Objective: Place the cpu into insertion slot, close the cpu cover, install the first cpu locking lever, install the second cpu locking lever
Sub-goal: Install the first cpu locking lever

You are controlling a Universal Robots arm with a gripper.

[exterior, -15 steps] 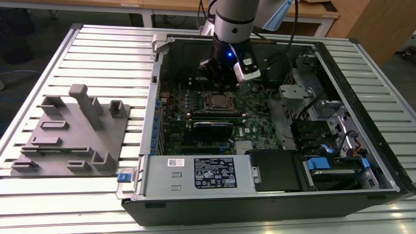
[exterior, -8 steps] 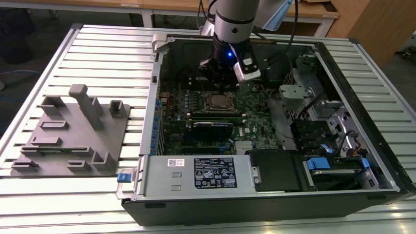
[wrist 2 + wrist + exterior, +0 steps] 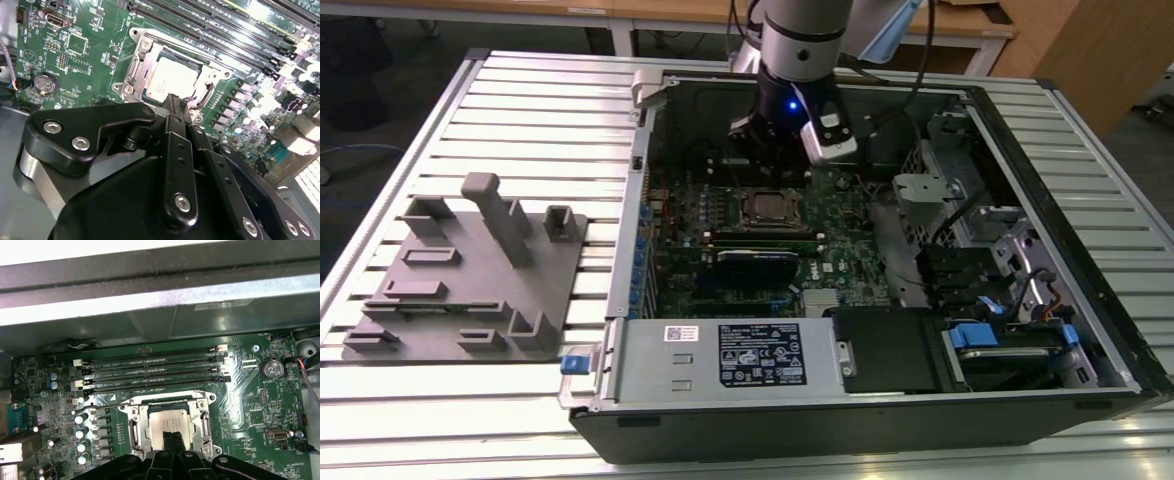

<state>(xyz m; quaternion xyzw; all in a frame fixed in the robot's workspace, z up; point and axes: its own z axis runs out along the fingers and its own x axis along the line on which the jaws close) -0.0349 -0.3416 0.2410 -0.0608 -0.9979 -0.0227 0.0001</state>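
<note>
right, from my seat the gripper (image 3: pixel 176 100) hangs just above the slot (image 3: pixel 747 212), over the side of it nearest the wrist. its fingers (image 3: pixel 167 442) are drawn in narrow, the tips all but meeting, and i see nothing held between them. the cpu (image 3: pixel 170 82) lies flat inside the slot, silver top up. the cover (image 3: pixel 136 65) looks folded down around it, with the chip showing through its window. the bent end of a lever (image 3: pixel 206 94) shows just beside the cover, though i cannot tell whether it is hooked down or free.

what worries me is how close those tips sit to the chip itself. a straight push down from here would, i judge, land on the cpu top or the cover edge rather than on the lever. if the chip is a touch off its seat, that load goes into the pins beneath.

the tips are also slim and smooth, so they could skate off a springy wire. a slip on one side runs into the row of capacitors (image 3: pixel 80 432), and on another into the memory slots (image 3: pixel 150 372). if the cover is not fully flat, forcing the lever over it could bind or bend the frame against the board (image 3: pixel 250 440).
</note>
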